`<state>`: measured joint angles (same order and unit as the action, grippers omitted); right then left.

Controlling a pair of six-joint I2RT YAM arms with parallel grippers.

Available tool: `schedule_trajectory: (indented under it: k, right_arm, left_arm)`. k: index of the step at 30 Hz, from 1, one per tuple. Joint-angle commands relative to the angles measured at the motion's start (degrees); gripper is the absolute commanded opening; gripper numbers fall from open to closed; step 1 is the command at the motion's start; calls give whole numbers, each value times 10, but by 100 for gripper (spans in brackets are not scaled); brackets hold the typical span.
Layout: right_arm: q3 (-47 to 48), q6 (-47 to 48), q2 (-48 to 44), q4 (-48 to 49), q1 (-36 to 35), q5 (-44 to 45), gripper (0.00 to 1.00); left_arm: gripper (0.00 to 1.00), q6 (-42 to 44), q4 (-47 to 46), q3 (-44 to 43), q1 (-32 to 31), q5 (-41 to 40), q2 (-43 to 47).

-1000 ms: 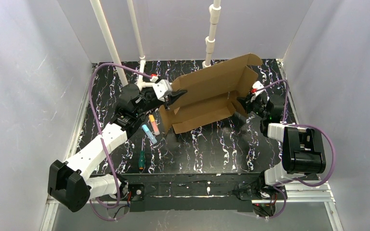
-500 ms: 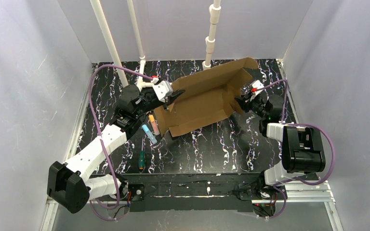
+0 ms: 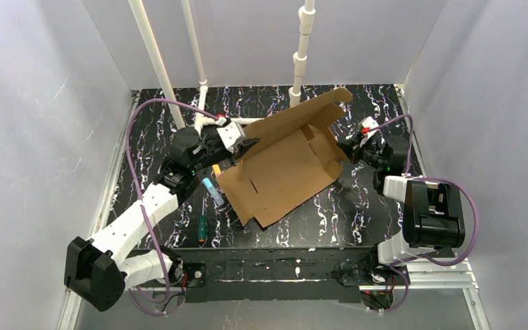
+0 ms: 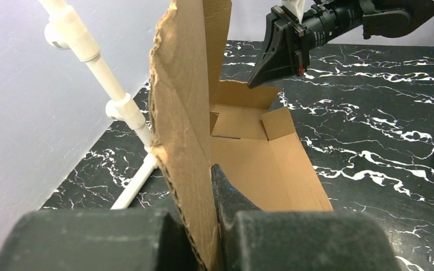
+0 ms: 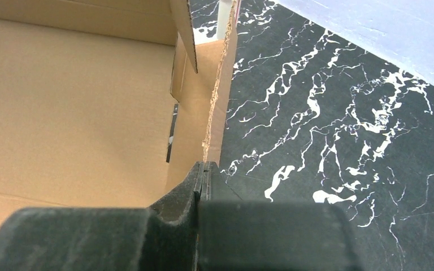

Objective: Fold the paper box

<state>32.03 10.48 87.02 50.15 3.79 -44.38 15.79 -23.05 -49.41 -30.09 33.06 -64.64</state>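
The paper box [image 3: 282, 168] is lying partly unfolded on the middle of the black marbled counter [image 3: 316, 213]. Its broad base panel is resting flat and skewed, with the near corner pointing toward the arm bases. A long back panel is standing up along the far side, and short side flaps are rising at the right end.

The left gripper [image 3: 246, 146] is clamping the box's left edge. In the left wrist view a cardboard panel is standing on edge between the jaws, with one dark finger [image 4: 226, 195] pressing against its inner face.

The right gripper [image 3: 350, 147] is reaching in from the right with its jaws pressed together. In the right wrist view its tip [image 5: 203, 169] is meeting the raw corrugated edge of the right-hand flap, and no cardboard is showing between the fingers.

Just left of the box, an orange marker [image 3: 216, 170] and a light blue marker [image 3: 212, 191] are lying on the counter. A green-handled tool [image 3: 201, 229] is lying nearer the arm bases. White pipes [image 3: 301, 48] are standing at the far edge.
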Motion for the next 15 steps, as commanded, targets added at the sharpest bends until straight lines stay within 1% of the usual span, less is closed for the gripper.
schedule_trajectory:
  k: [1,5,10,12,15]
  right_arm:
    - [10,7,-14,-4,1,-32,1]
    - [14,14,-11,-25,0,-42,1]
    - [33,20,-4,-65,-1,-61,2]
    - [40,21,1,-73,-1,-69,6]
    - [46,22,6,-79,-1,-73,14]
  left_arm:
    - [0,-28,1,6,-1,17,39]
    - [0,-49,0,3,-1,-28,47]
    - [0,-77,-10,-7,-1,-30,38]
    - [0,-83,-15,-8,-1,-30,38]
    - [0,-89,-17,-14,-1,-27,35]
